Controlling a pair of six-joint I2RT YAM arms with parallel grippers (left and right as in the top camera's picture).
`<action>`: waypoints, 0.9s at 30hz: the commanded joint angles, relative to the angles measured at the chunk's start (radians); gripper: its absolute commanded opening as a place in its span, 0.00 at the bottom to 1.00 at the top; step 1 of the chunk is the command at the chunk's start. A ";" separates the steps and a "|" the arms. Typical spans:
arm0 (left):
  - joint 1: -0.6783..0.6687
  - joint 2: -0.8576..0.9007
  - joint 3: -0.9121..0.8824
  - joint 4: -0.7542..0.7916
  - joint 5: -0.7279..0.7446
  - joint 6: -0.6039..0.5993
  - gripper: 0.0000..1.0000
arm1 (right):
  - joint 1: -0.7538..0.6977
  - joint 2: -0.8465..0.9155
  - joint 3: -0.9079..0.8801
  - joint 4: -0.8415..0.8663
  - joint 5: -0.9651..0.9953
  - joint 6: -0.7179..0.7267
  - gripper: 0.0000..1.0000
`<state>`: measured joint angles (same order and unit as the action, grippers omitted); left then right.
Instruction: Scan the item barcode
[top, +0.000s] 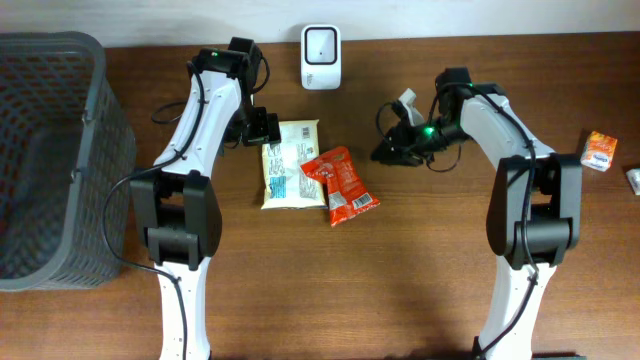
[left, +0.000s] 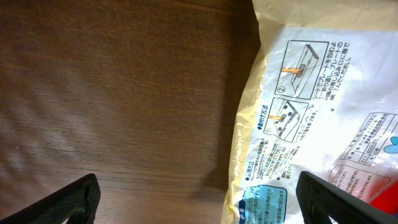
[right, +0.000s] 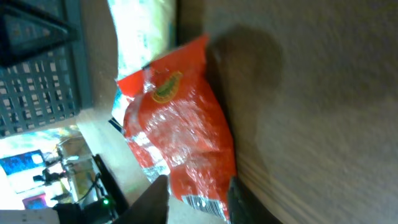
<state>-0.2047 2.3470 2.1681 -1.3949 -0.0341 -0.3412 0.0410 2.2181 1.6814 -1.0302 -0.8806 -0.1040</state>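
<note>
A red snack packet (top: 340, 185) lies mid-table, overlapping the right edge of a pale yellow packet (top: 287, 165). The white barcode scanner (top: 320, 55) stands at the back edge. My right gripper (top: 388, 150) hovers just right of the red packet, apart from it. In the right wrist view its jaws (right: 198, 202) stand partly open, and through the gap I see the red packet (right: 180, 130) and its barcode (right: 202, 205). My left gripper (top: 262, 128) is wide open at the yellow packet's top left corner. The left wrist view puts that gripper (left: 199, 205) astride the packet's edge (left: 298, 124).
A dark grey mesh basket (top: 50, 150) fills the left side of the table. A small orange box (top: 600, 150) sits at the far right, with a white object (top: 634, 178) at the frame's edge. Bare wood lies in front of the packets.
</note>
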 joint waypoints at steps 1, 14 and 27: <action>0.000 -0.002 -0.010 -0.002 0.004 -0.014 0.99 | 0.015 -0.019 -0.005 -0.043 0.011 -0.123 0.42; 0.000 -0.002 -0.010 -0.002 0.004 -0.013 0.99 | 0.512 -0.165 0.000 0.032 0.931 0.302 0.52; 0.000 -0.002 -0.010 -0.002 0.004 -0.014 0.99 | 0.595 -0.142 -0.173 0.213 1.072 0.436 0.24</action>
<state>-0.2047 2.3470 2.1674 -1.3952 -0.0341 -0.3412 0.6346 2.0659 1.5257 -0.8246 0.1593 0.3099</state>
